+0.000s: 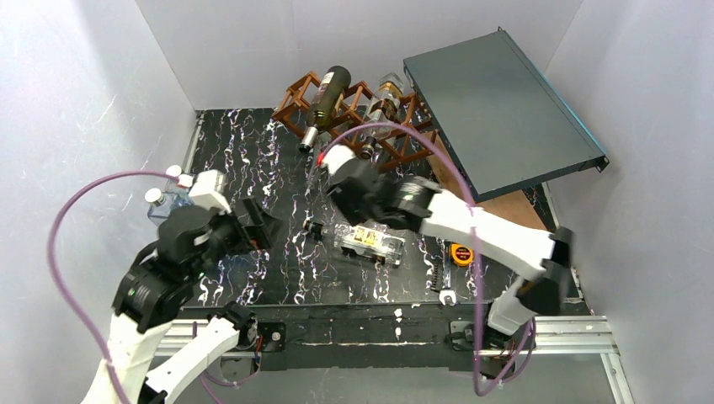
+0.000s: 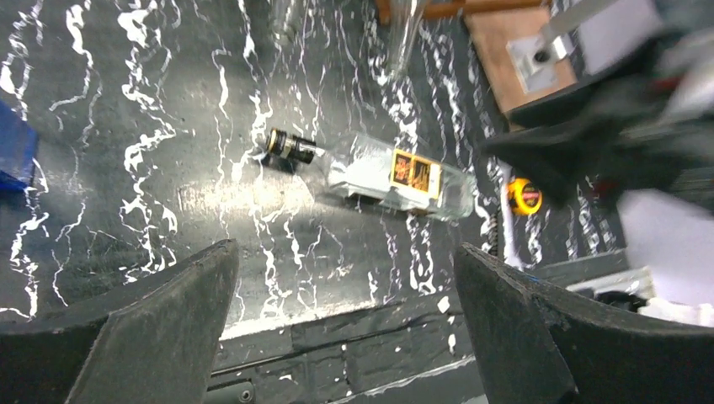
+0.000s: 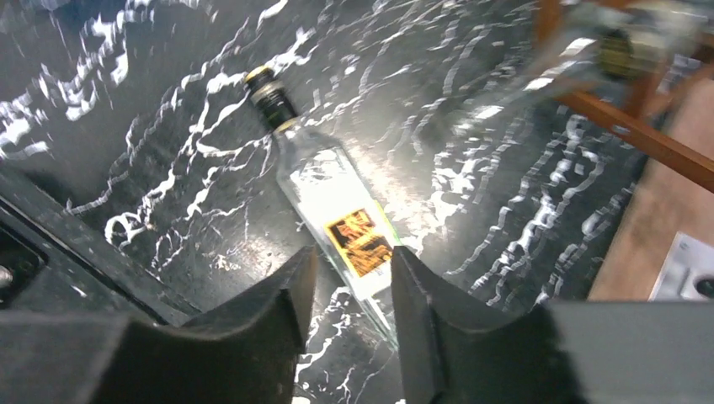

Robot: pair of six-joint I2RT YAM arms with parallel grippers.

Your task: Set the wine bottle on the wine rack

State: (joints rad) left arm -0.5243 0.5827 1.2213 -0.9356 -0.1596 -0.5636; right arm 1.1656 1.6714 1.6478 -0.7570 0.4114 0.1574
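A clear wine bottle [image 1: 366, 240] with a yellow-and-black label and a dark cap lies on its side on the black marbled table, cap pointing left. The left wrist view shows this bottle [image 2: 396, 177] ahead of my left gripper [image 2: 345, 248], which is wide open and empty, left of it [image 1: 261, 223]. My right gripper [image 1: 333, 181] hovers above the bottle [image 3: 337, 210]; its jaws [image 3: 352, 251] stand a narrow gap apart with nothing between them. The reddish-brown wine rack [image 1: 295, 93] stands at the back, with a dark bottle [image 1: 328, 93] and a clear bottle [image 1: 386, 97] lying on it.
A large dark grey panel [image 1: 497, 109] leans at the back right over a brown board [image 1: 505, 206]. A yellow tape measure [image 1: 460, 252] lies right of the bottle. Blue bottles [image 1: 164, 198] stand at the table's left edge. White walls close in the table.
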